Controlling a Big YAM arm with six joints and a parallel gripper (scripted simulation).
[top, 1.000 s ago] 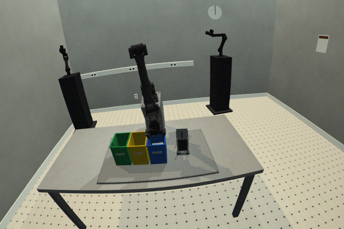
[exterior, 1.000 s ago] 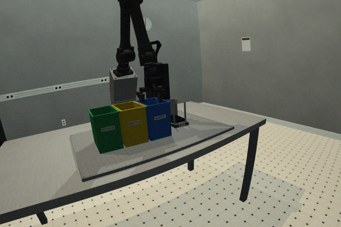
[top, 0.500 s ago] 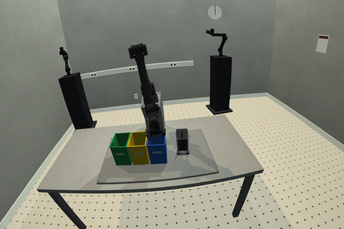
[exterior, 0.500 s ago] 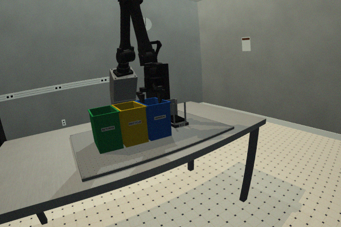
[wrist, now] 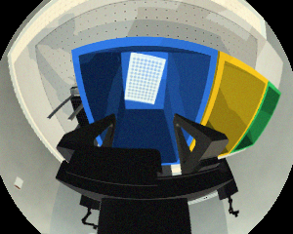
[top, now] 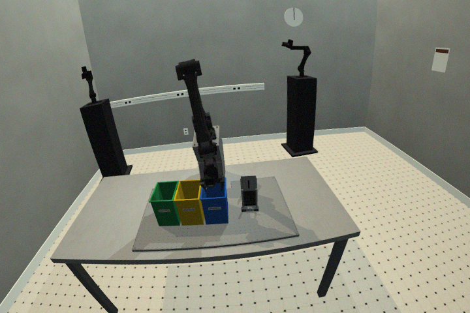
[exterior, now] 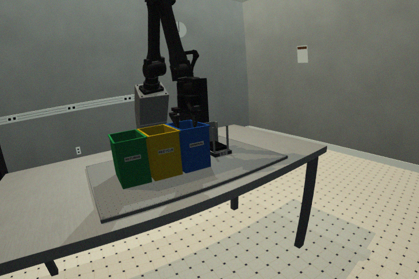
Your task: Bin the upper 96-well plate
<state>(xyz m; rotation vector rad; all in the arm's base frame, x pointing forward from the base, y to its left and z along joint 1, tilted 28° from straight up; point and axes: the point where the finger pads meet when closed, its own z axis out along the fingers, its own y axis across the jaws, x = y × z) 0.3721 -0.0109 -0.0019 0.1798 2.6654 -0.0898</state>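
- The gripper (wrist: 146, 132) hangs spread wide and empty over the blue GENERAL bin (wrist: 98, 85).
- The 96-well plate (wrist: 146, 78) lies straight below it on the bin floor, long axis running away from the claw.
- The likely next move is straight up, clear of the rim.

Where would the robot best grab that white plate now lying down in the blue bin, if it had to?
By its two long edges, coming straight down through the open top. The plate lies at the bottom of the blue bin, whose walls block any sideways approach. The open gripper hangs above the opening, holding nothing.
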